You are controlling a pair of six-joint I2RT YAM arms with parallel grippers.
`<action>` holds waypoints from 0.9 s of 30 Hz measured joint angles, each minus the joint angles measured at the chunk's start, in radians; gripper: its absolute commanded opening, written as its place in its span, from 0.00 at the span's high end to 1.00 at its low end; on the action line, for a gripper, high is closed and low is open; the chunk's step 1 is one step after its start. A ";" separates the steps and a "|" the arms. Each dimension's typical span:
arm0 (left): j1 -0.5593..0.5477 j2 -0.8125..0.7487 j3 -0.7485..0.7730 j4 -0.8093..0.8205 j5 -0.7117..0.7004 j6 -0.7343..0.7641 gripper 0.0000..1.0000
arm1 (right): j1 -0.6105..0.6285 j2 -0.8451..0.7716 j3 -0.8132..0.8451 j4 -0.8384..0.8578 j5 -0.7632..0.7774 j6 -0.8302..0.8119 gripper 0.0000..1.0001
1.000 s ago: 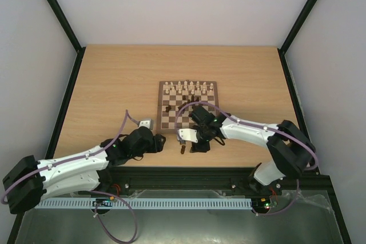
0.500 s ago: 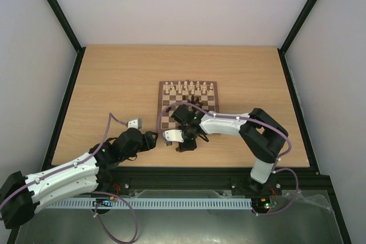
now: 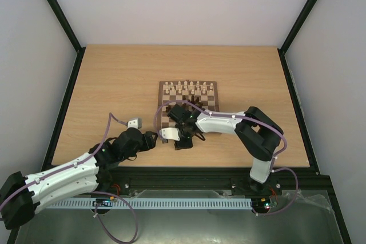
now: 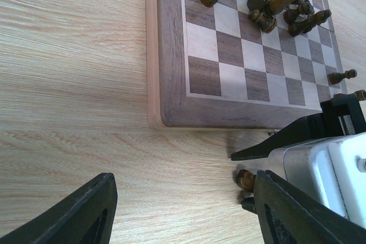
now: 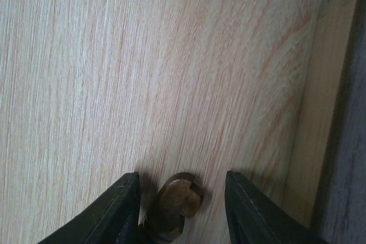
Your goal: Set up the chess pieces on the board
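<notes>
White arms (image 3: 68, 175), black joints, purple cables (image 3: 109, 121).

No text, label, brand, number or sign is readable in any view.
</notes>
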 measured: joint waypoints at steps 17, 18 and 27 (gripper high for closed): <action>0.000 0.039 0.001 0.005 0.006 0.011 0.33 | -0.001 -0.071 -0.088 0.042 0.069 0.176 0.82; 0.000 0.040 0.001 0.006 0.006 0.011 0.32 | -0.001 -0.071 -0.089 0.044 0.071 0.186 0.84; 0.082 0.112 0.001 0.107 0.180 0.013 0.33 | -0.005 -0.223 -0.188 0.043 0.084 0.253 0.88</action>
